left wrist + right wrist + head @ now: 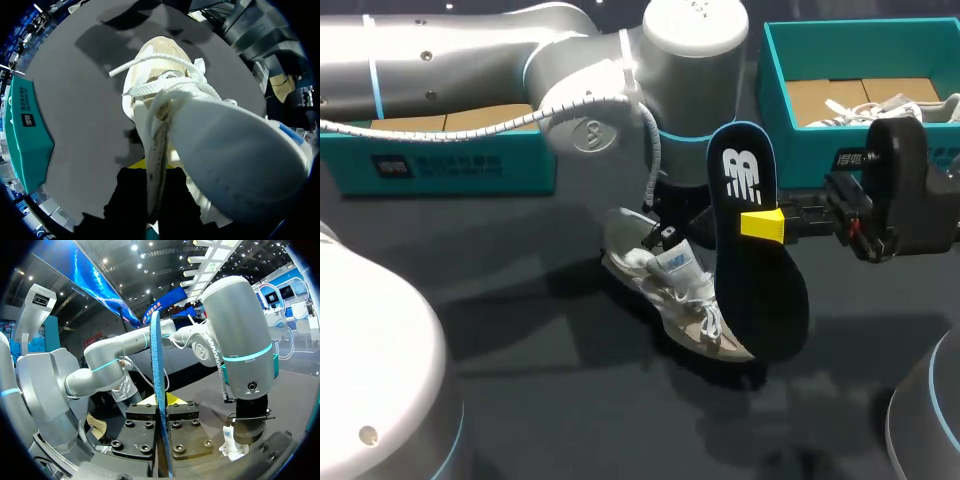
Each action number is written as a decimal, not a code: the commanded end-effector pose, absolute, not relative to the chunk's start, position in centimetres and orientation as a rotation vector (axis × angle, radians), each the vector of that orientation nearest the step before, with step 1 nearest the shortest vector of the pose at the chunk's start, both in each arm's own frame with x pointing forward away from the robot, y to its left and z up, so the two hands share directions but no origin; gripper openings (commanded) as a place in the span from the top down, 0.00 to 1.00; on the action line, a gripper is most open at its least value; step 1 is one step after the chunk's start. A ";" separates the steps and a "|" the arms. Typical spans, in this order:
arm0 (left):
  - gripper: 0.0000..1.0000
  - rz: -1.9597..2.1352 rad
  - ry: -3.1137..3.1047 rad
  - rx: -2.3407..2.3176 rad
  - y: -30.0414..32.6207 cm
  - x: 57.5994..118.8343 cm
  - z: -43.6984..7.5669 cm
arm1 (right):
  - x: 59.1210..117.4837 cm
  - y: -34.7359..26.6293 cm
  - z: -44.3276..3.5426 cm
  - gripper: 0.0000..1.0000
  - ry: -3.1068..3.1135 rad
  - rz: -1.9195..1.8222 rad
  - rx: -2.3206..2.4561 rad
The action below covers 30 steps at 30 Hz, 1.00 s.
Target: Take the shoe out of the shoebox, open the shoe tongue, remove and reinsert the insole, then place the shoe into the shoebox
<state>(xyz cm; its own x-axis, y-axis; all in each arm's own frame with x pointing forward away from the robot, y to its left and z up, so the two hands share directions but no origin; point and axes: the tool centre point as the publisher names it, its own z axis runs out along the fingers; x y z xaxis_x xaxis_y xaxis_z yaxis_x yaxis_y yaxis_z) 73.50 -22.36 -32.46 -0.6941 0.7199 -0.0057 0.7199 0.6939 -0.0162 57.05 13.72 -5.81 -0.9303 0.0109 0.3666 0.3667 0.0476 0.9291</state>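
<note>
Right pincer (765,224): clamping the insole (760,300), one yellow tip pressing each face around mid-length. You are holding it on edge, narrow logo end up and broad end hanging down, just beside and well above the shoe (670,285).

Insole: looking thin, light and bendy. It is likely going to flex below the grip when its tip meets the shoe, so you are better off pinching nearer the end you are steering.

Shoe: lying on the table (520,330), toe pointing toward the near edge and opening facing the arms. The upper is appearing soft and the whole shoe light, so it is probably going to slide unless pinned. The collar wall is the sensible place to hold.

Left pincer (150,175): sitting at that collar. In the left wrist view the shoe's side wall is running between its dark fingers, so it is judged to be nipping the shoe. Ahead of it, the padded tongue (240,150) is bulging up and the laces (155,75) are trailing loose.

Surface: dark grey and matte, taking heavy shadow under both arms.

Room: the teal shoebox (775,60) is standing at the far right, well apart from the shoe, with something pale and laced (880,105) lying inside. A second teal box (450,165) is sitting far left, partly hidden behind the left arm (470,50).
</note>
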 end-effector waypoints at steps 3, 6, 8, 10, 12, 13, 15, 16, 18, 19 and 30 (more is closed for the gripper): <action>1.00 0.181 -2.710 -1.472 -21.6 74.5 -31.6 | 56.9 13.8 -5.8 1.00 -2.068 -1.967 -0.391; 1.00 0.243 -2.625 -1.594 -21.3 74.4 -31.1 | 56.9 13.8 -5.8 1.00 -2.068 -1.967 -0.391; 1.00 0.250 -2.603 -1.674 -21.1 74.1 -30.9 | 56.9 13.8 -5.8 1.00 -2.068 -1.967 -0.391; 1.00 0.281 -2.536 -1.770 -20.8 73.7 -30.6 | 56.9 13.8 -5.8 1.00 -2.068 -1.967 -0.391; 1.00 0.285 -2.505 -1.842 -20.6 73.2 -30.5 | 56.9 13.8 -5.8 1.00 -2.068 -1.967 -0.391; 1.00 0.284 -2.497 -1.873 -20.6 72.9 -30.4 | 56.9 13.8 -5.8 1.00 -2.068 -1.967 -0.391; 1.00 0.282 -2.465 -1.933 -20.4 72.3 -30.5 | 56.9 13.8 -5.8 1.00 -2.068 -1.967 -0.391; 1.00 0.271 -2.464 -1.957 -20.3 72.0 -30.6 | 56.9 13.8 -5.8 1.00 -2.068 -1.967 -0.391; 1.00 0.270 -2.434 -2.013 -20.1 71.4 -30.8 | 56.9 13.8 -5.8 1.00 -2.068 -1.967 -0.391; 1.00 0.260 -2.432 -2.031 -20.1 71.1 -30.9 | 56.9 13.8 -5.8 1.00 -2.068 -1.967 -0.391; 1.00 0.192 -2.390 -2.098 -20.5 70.4 -32.6 | 56.9 13.8 -5.8 1.00 -2.068 -1.967 -0.391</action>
<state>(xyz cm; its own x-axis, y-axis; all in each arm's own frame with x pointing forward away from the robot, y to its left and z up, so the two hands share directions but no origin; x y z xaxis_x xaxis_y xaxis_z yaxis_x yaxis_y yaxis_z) 70.24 -20.07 -32.13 -0.1329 0.9839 -0.1196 0.9900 0.1261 -0.0626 57.05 13.72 -5.81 -0.9303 0.0109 0.3666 0.3666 0.0476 0.9291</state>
